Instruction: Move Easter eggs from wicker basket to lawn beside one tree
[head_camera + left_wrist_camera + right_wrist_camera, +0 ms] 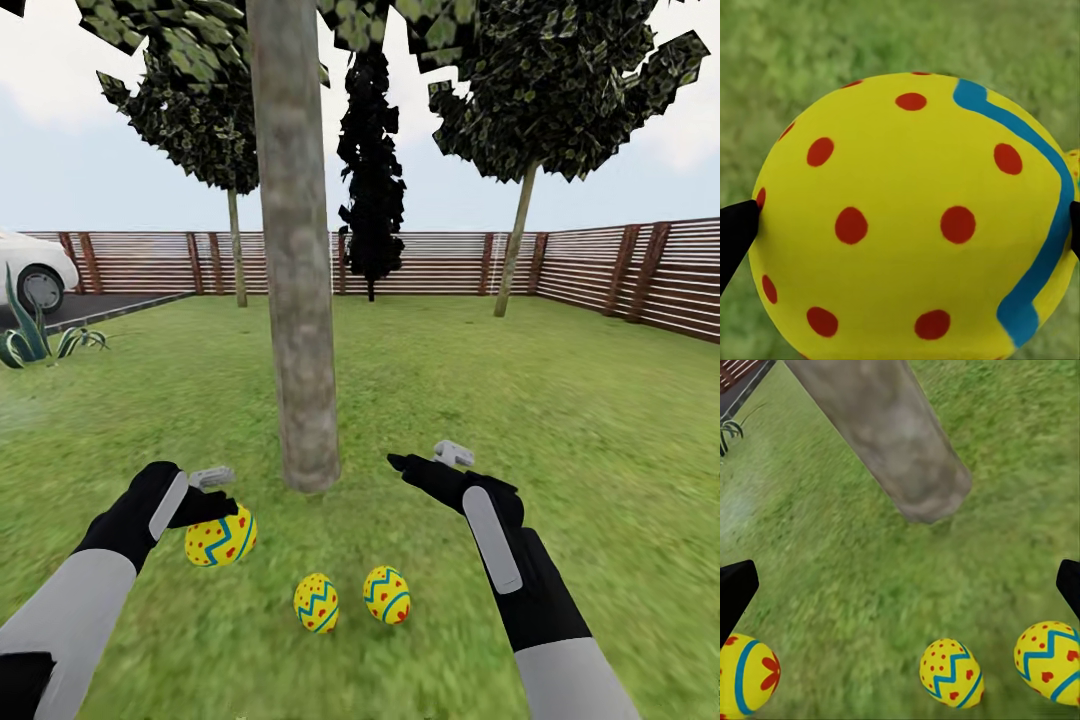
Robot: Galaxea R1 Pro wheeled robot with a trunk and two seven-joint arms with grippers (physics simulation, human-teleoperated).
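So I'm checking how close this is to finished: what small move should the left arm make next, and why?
Probably lower it and open the left gripper. It holds the third yellow, red-dotted egg well above the green lawn, beside the thick grey-brown tree trunk, where the two other painted eggs already lie.

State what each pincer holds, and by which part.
Left pincer grips one Easter egg across its sides, a fingertip on each flank. Right pincer is open, holding nothing.
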